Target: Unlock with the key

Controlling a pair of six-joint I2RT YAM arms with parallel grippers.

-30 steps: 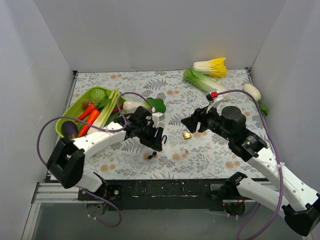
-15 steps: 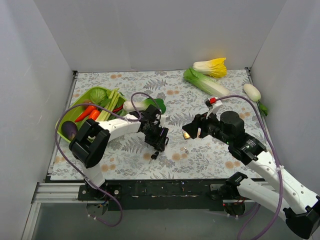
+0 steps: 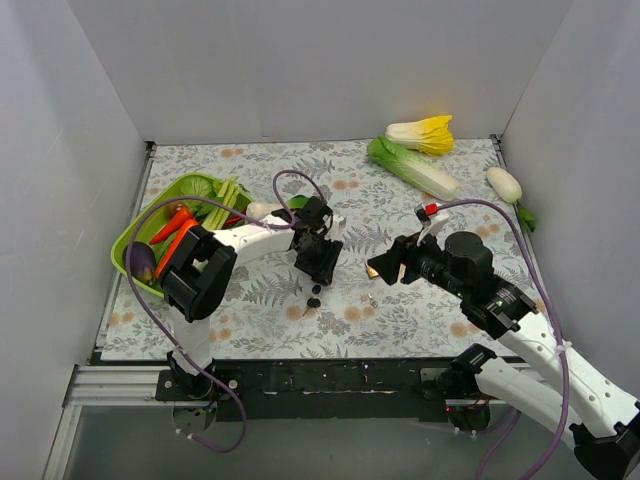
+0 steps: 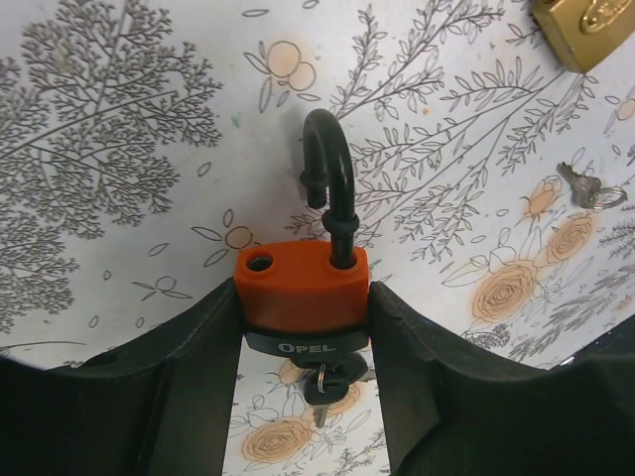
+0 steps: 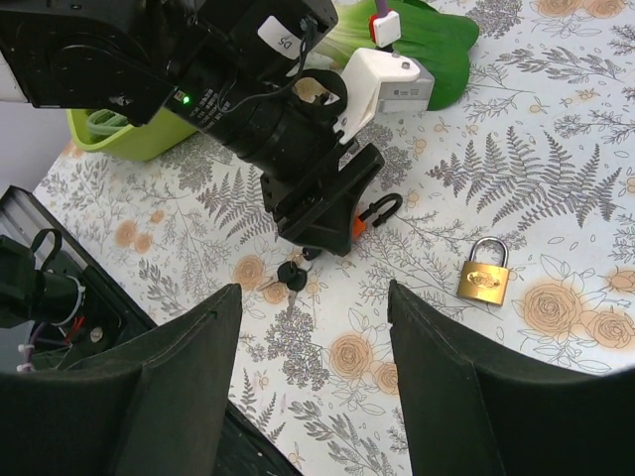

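My left gripper (image 4: 303, 307) is shut on an orange padlock (image 4: 303, 288) and holds it by its sides. The black shackle (image 4: 327, 188) is swung open, one end out of its hole. A black-headed key (image 4: 332, 382) sits in the lock's underside with a second key on a ring. In the top view the left gripper (image 3: 318, 262) is at mid-table with the keys (image 3: 313, 297) hanging below it. My right gripper (image 5: 313, 377) is open and empty, hovering right of the lock (image 5: 359, 224). The keys (image 5: 291, 276) show there too.
A brass padlock (image 5: 484, 273) lies shut on the floral cloth, with a small silver key (image 4: 585, 185) near it. A green tray (image 3: 150, 225) of vegetables stands at left. Bok choy (image 3: 300, 210), cabbages (image 3: 410, 165) and a daikon (image 3: 505, 185) lie behind.
My left gripper has moved down and a little farther back with the orange padlock. My right gripper has shifted slightly nearer.
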